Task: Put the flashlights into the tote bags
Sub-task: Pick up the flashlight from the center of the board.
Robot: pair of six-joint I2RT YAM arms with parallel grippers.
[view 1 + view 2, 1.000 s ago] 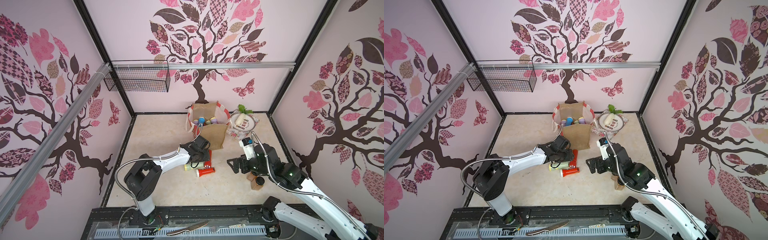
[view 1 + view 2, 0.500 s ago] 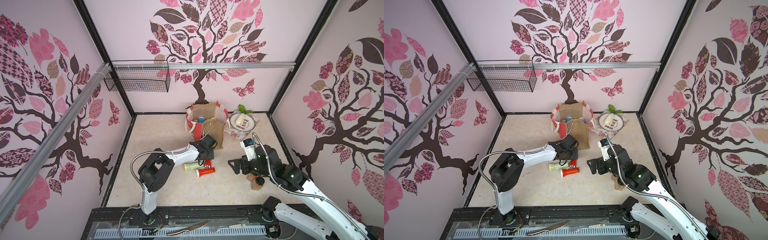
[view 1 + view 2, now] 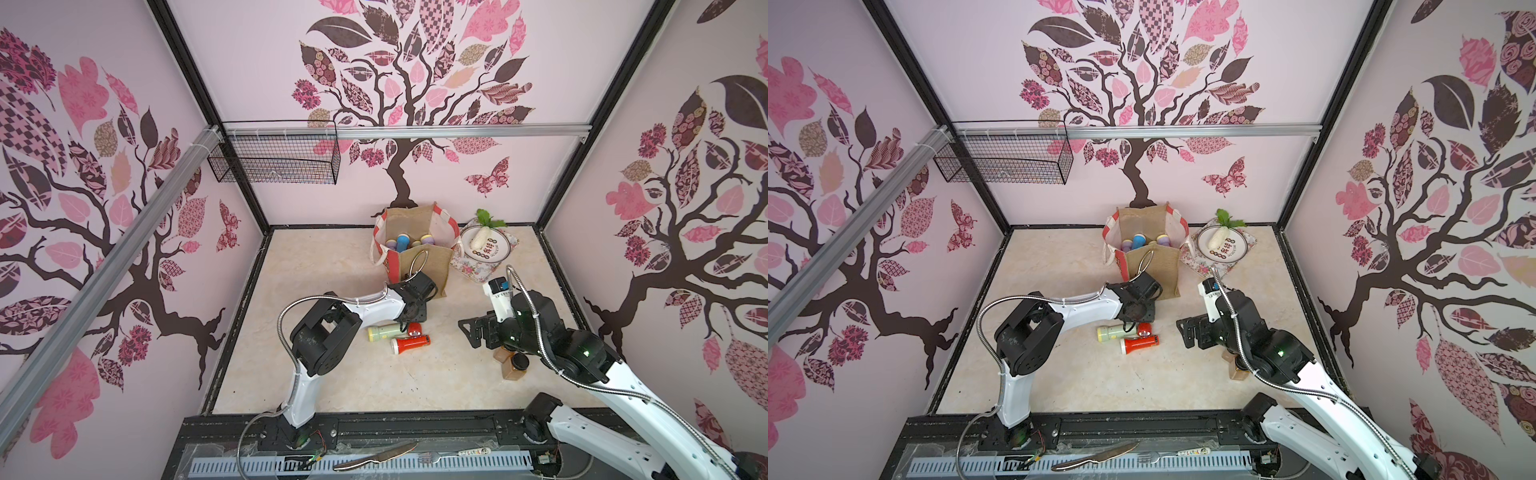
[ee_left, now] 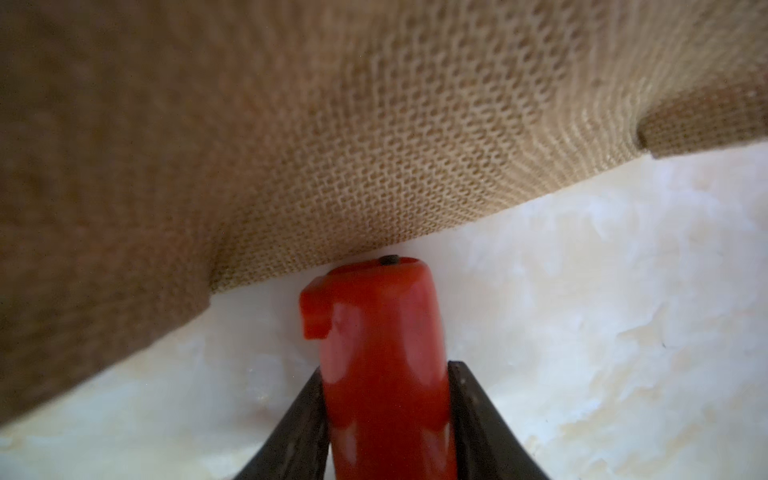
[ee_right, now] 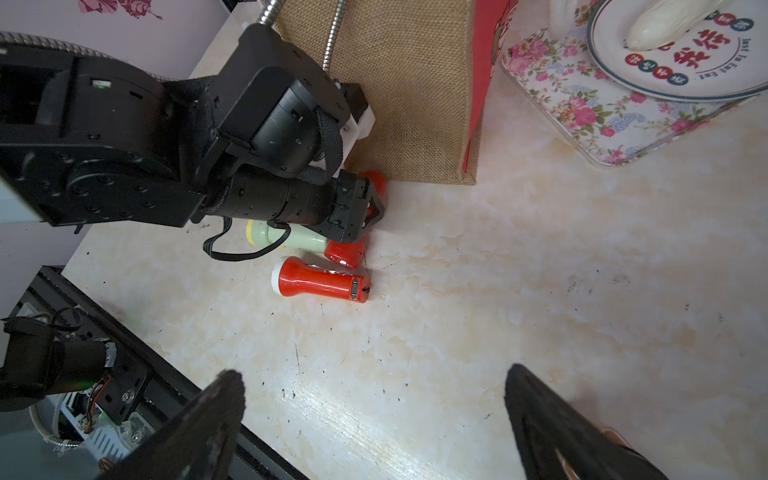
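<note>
My left gripper (image 4: 384, 368) pinches the red flashlight (image 4: 380, 324) across its barrel, one black finger (image 4: 291, 432) pressed to each side. I judge that the straight, smooth barrel gives my pads two even faces to squeeze, where the flared head would wedge them apart. The flashlight lies low, pointing away from my wrist. Its tail end is just beside the foot of the tote bag (image 4: 291, 145), perhaps touching the burlap, and I cannot tell whether it is clear of the table yet.

The bag stands near the back wall with its mouth open upward, and in a top view a blue flashlight (image 3: 402, 242) shows among others inside it. Its front wall rises well above what I hold. So I judge that I must carry this one up and over the rim; pushing forward would only dent the cloth.

A pale green flashlight (image 5: 291, 239) and a second red flashlight (image 5: 320, 282) lie on their sides close together, just beside my left gripper, waiting their turn.

My right gripper (image 5: 372, 372) has its fingers spread wide with nothing between them. It hangs over bare table, well apart from the bag, probably to leave my left arm room
</note>
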